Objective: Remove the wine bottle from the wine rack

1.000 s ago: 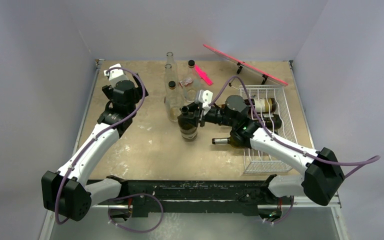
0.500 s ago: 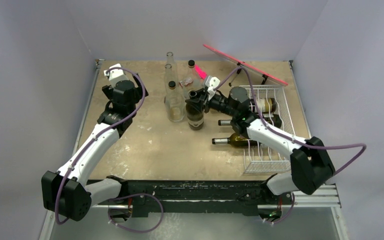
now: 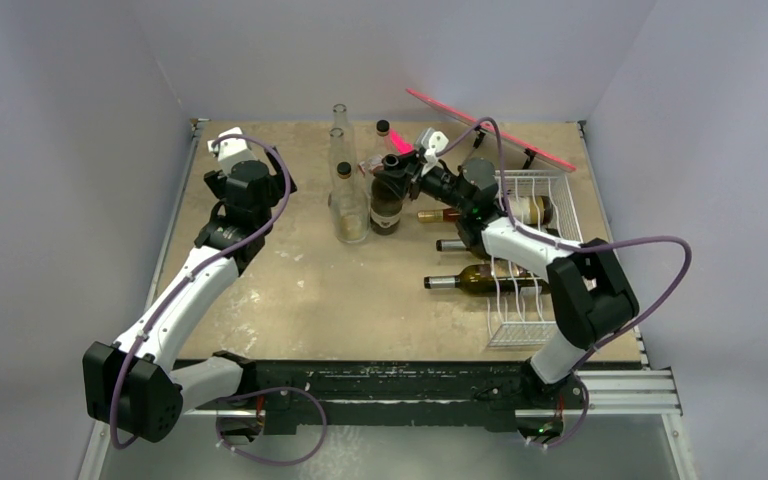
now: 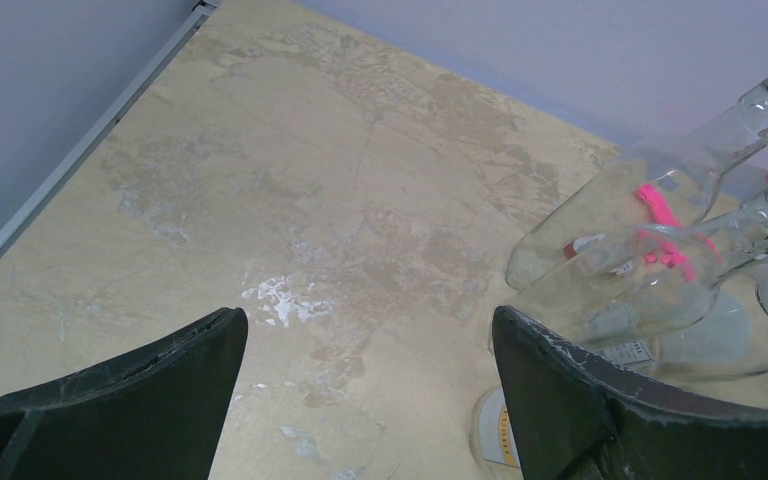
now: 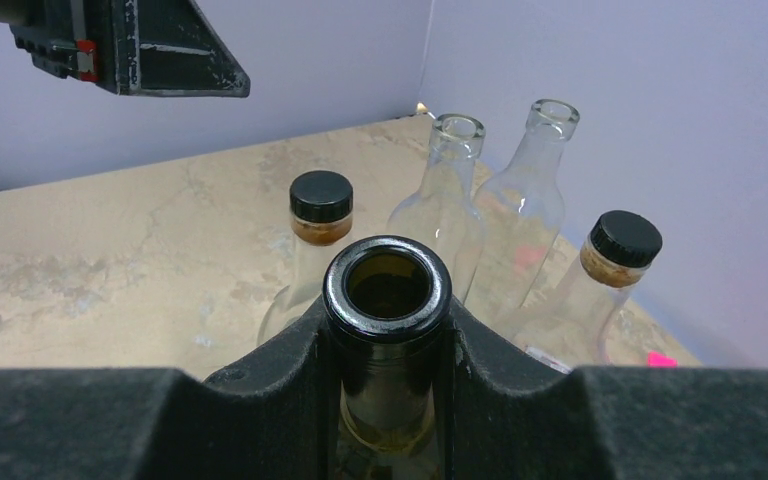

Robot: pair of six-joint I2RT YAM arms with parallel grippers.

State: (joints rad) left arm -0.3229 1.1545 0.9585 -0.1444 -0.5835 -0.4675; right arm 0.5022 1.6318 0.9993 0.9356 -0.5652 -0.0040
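right wrist view: the wine bottle [image 5: 387, 290] is held upright by its neck in the closed right tool [image 5: 387, 345], away from the wine rack [image 3: 535, 325] and close to the clear bottles [image 5: 455, 200], so it should be set down slowly on the table [image 3: 290, 290] without bumping them.

No lettering is legible. A small white label [image 4: 626, 351] on a clear glass bottle [image 4: 705, 335] near the table's [image 4: 260, 200] far edge carries print too blurred to read; a cream label [image 3: 527, 209] on a dark glass bottle [image 3: 438, 215] in the white wire rack [image 3: 550, 310] likewise.
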